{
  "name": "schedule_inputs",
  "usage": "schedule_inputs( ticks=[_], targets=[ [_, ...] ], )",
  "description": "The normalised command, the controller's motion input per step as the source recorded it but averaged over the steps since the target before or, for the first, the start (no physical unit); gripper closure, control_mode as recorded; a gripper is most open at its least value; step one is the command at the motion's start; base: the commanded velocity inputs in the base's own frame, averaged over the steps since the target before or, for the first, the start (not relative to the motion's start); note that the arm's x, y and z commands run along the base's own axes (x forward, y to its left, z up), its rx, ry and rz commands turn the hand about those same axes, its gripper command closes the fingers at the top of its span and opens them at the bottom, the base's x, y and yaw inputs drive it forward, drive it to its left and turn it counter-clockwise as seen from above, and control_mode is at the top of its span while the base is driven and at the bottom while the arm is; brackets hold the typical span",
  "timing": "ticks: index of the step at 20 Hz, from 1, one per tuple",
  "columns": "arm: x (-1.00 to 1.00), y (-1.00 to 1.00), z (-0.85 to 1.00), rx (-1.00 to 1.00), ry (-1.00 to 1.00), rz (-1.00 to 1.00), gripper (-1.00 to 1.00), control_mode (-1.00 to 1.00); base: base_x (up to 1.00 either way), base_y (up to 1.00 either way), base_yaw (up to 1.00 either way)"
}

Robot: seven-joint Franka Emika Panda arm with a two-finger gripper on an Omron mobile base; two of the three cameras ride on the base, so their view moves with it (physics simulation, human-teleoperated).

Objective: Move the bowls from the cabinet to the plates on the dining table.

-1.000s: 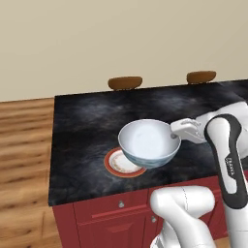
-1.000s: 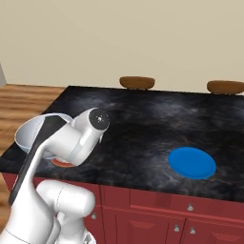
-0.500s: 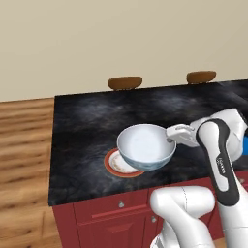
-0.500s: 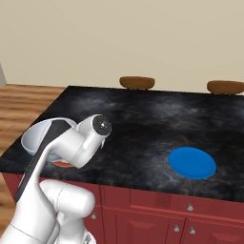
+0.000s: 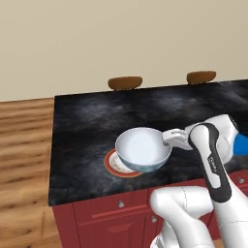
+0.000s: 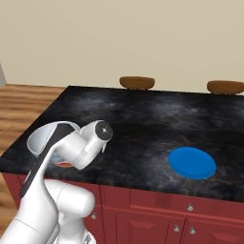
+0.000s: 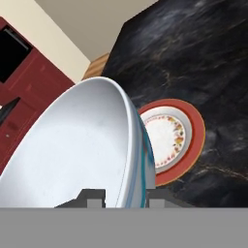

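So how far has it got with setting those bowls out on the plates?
Nothing looks finished yet. In hand: the gripper holds the white bowl by its rim, above the orange-red plate, apparently not set down. The blue plate on the black table lies bare, so it awaits the other bowl, which must still be fetched.

White bowl (image 5: 143, 149), teal-striped outside, above orange-red plate (image 7: 177, 140) with white floral centre; blue plate (image 6: 192, 162) on black marbled table (image 6: 138, 119).
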Motion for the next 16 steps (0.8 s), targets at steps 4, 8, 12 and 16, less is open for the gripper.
schedule_inputs(
  ticks=[4,8,12,16],
  targets=[
    [0.22,0.00,-0.23,0.00,0.00,0.00,1.00,-1.00,0.00,0.00,0.00],
    [0.21,0.00,-0.24,0.00,0.00,0.00,1.00,-1.00,0.00,0.00,0.00],
    [0.22,0.00,-0.24,0.00,0.00,0.00,1.00,-1.00,0.00,0.00,0.00],
    [0.17,0.00,-0.11,0.00,0.00,0.00,1.00,-1.00,0.00,0.00,0.00]
  ],
)
